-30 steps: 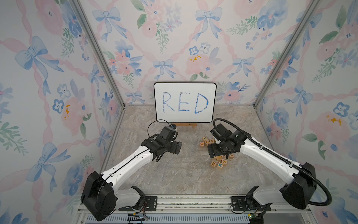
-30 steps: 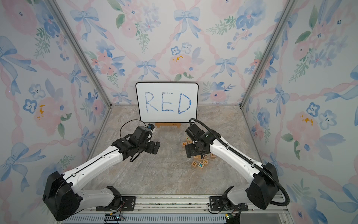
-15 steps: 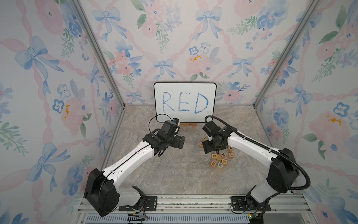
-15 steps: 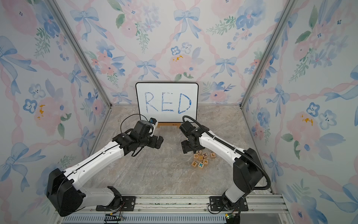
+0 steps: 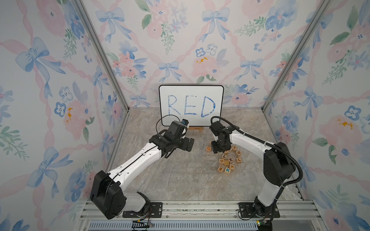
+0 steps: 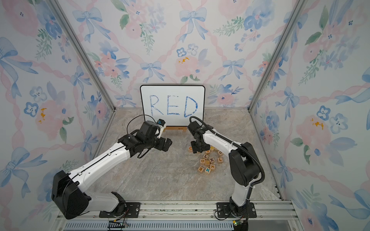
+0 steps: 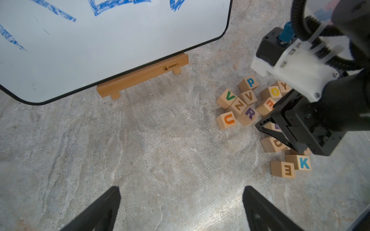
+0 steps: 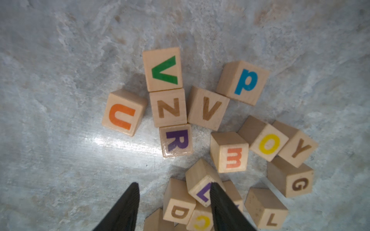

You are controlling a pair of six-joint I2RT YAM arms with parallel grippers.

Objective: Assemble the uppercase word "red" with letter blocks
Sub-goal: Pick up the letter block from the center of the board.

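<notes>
The letter blocks lie in a loose pile right of centre. The purple R block (image 8: 177, 140) (image 7: 249, 113) lies flat at the pile's edge beside an N block. The orange-red m block (image 8: 233, 158) sits close by, letter turned sideways. A D block (image 8: 180, 212) (image 5: 221, 160) with a brownish letter leans among other cubes. My right gripper (image 8: 174, 185) (image 5: 217, 149) hovers over the pile, jaws partly apart and gripping nothing; one finger overlaps a purple L block (image 8: 201, 192). My left gripper (image 7: 181, 189) (image 5: 189, 144) stands wide open over bare floor, left of the pile.
A white board (image 5: 191, 106) reading RED stands at the back on a wooden stand (image 7: 143, 78). Other cubes lie in the pile: U (image 8: 123, 115), green V (image 8: 163, 69), P (image 8: 244, 82), O, Y, G, teal K (image 7: 303, 163) and a brown E (image 7: 287, 170). Patterned walls enclose the floor.
My right gripper has shifted toward the back-left end of the pile and its jaws have narrowed. The left gripper has drifted slightly right and back, still wide open.
</notes>
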